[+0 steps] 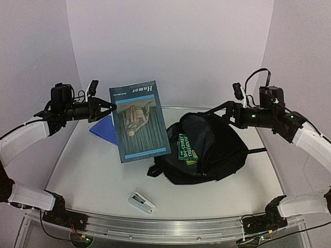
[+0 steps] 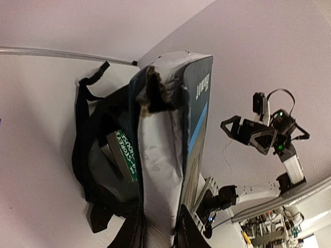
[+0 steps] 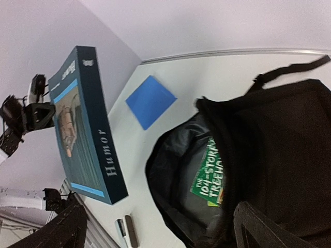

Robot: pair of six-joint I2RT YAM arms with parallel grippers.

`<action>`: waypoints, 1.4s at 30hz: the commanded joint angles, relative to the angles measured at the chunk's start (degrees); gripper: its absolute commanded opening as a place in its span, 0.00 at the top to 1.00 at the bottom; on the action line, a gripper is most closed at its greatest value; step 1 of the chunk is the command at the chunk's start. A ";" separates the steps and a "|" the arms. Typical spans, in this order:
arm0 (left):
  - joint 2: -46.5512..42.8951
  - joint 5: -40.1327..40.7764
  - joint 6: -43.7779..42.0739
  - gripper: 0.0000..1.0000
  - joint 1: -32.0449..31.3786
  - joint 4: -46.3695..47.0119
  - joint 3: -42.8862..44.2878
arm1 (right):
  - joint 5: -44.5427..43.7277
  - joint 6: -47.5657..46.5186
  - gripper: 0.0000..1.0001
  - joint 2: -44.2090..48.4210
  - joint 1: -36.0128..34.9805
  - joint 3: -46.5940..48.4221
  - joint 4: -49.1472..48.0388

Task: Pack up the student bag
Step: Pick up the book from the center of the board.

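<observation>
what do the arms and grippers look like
The left arm and right arm have white shells and black joints. The left gripper and right gripper are black with triangular fingers. A black cable loops over the right wrist; green lights glow there.

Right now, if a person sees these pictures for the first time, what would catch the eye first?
First is the large dark teal paperback book titled Humor, which the left gripper holds in the air over the left middle of the table. To its right, the big soft black fabric backpack lies open on the table, with a green book showing in its mouth.
</observation>
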State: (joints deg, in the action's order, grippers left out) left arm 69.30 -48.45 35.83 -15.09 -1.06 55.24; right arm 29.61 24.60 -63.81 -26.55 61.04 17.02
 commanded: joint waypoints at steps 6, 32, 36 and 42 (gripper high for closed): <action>6.74 -10.99 -13.31 1.00 -11.29 -16.02 11.20 | 9.57 -7.15 0.02 -7.33 -6.24 10.90 0.46; 23.60 -15.12 -25.87 1.00 -28.77 -36.19 30.60 | 33.84 -23.07 0.46 -19.20 -11.21 13.50 19.55; 23.80 -13.14 -24.76 0.98 -28.77 -33.38 30.19 | 32.57 -20.79 0.91 -18.27 -11.25 13.64 16.70; 17.74 0.58 -18.69 0.29 -27.70 -23.36 24.73 | 19.60 -5.11 1.00 -11.24 -11.21 10.39 -0.99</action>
State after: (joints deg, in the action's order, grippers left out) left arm 92.82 -56.25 13.28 -43.57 -33.36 82.30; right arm 56.47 9.50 -81.03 -37.63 72.31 30.26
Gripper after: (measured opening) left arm 0.589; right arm 0.055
